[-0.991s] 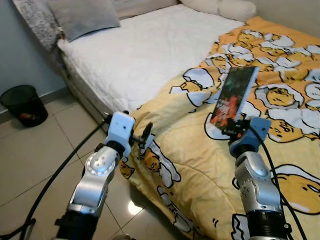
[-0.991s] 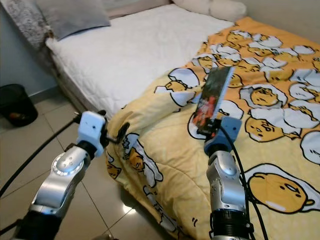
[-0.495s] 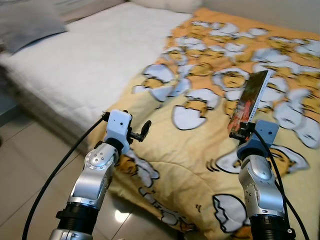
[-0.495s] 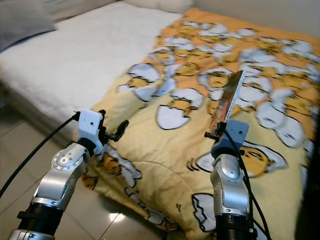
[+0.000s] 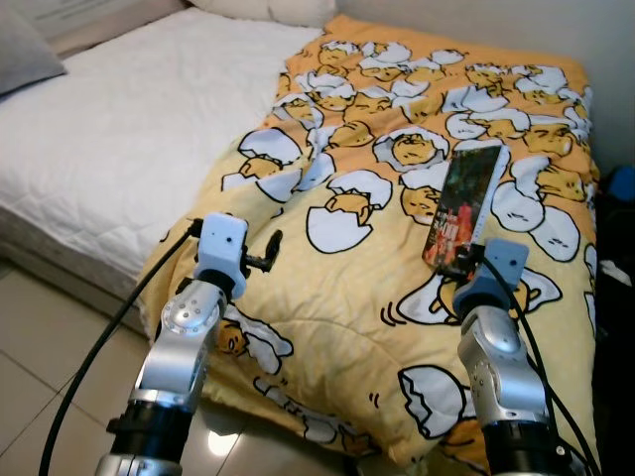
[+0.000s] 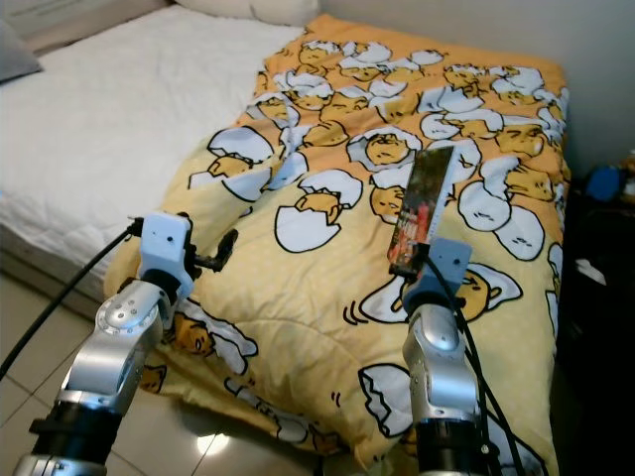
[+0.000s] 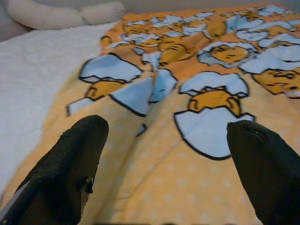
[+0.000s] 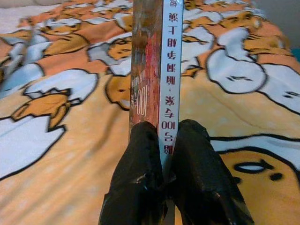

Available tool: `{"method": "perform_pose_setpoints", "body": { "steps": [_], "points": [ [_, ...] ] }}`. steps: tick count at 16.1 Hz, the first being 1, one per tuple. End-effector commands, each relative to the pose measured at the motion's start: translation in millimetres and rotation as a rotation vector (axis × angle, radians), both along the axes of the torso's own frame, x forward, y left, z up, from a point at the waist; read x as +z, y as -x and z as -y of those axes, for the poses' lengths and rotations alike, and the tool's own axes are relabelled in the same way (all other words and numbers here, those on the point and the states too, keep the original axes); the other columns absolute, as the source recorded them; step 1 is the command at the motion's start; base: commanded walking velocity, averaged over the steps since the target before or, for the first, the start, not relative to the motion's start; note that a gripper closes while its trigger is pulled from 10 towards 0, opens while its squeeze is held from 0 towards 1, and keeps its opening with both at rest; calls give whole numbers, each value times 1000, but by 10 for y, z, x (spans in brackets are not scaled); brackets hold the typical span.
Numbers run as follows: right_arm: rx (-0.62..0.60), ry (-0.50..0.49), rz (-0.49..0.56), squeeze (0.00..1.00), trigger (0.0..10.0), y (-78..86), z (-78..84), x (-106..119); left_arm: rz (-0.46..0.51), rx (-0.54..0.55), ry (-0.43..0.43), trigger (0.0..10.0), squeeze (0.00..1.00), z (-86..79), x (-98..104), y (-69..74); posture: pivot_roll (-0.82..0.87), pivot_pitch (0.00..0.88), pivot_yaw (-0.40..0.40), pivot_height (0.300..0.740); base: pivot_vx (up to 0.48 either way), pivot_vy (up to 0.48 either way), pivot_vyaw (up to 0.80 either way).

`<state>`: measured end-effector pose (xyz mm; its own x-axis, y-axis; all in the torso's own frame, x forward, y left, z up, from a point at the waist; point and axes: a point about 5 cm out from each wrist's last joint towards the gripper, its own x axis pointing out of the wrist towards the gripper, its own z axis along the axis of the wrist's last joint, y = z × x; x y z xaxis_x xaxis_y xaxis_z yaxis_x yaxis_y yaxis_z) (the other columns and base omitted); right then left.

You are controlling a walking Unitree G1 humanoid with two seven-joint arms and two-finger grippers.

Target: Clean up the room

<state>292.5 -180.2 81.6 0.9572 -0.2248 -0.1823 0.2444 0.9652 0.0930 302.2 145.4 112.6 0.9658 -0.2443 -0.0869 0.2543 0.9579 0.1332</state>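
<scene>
My right gripper (image 5: 458, 266) is shut on a thin book (image 5: 464, 202) with a dark red cover, held upright above the yellow egg-print blanket (image 5: 347, 297) on the bed. In the right wrist view both black fingers (image 8: 140, 178) clamp the book's white spine (image 8: 169, 79) with printed characters. My left gripper (image 5: 266, 256) stands open over the blanket's near left corner, with nothing between its fingers (image 7: 70, 159).
The bed's bare white mattress (image 5: 109, 149) lies to the left, with cream pillows (image 5: 258, 8) at its head. Tiled floor (image 5: 40, 377) runs along the bed's near side. A dark stand with a blue object (image 6: 603, 183) sits at the right.
The camera has swung right, so the whole picture shifted: more of the blanket and the dark stand are in view. My right gripper still holds the book upright.
</scene>
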Motion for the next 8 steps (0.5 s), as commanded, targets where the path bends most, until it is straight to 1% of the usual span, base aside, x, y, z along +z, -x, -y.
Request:
{"method": "perform_pose_setpoints", "body": {
  "steps": [1, 2, 4, 6, 7, 8],
  "points": [
    [6, 2, 39, 0, 10000, -19, -12, 101, -5, -13, 1, 10000, 0, 26, 10, 23, 111, 0, 11, 740, 0, 330, -800],
    [32, 3, 22, 0, 10000, 14, -52, 52, -9, -6, -23, 10000, 0, -2, -5, 33, 114, 0, 12, 740, 0, 337, -800],
    [33, 3, 14, 0, 10000, 48, -63, 25, -7, 3, -24, 10000, 0, -49, 10, 19, 94, 0, 31, 740, 0, 336, -800],
    [52, 15, 18, 0, 10000, 15, -61, 49, -7, 1, -31, 10000, 0, -29, 26, -3, 100, 0, 33, 740, 0, 337, -800],
    [63, 17, 19, 0, 10000, 0, -60, 45, -17, -2, -31, 10000, 0, -15, 17, -12, 78, 0, 55, 740, 0, 334, -800],
    [62, 17, 18, 0, 10000, 3, -59, 41, -21, 0, -28, 10000, 0, -20, 11, -13, 78, 0, 55, 740, 0, 341, -800]
  ]
}}
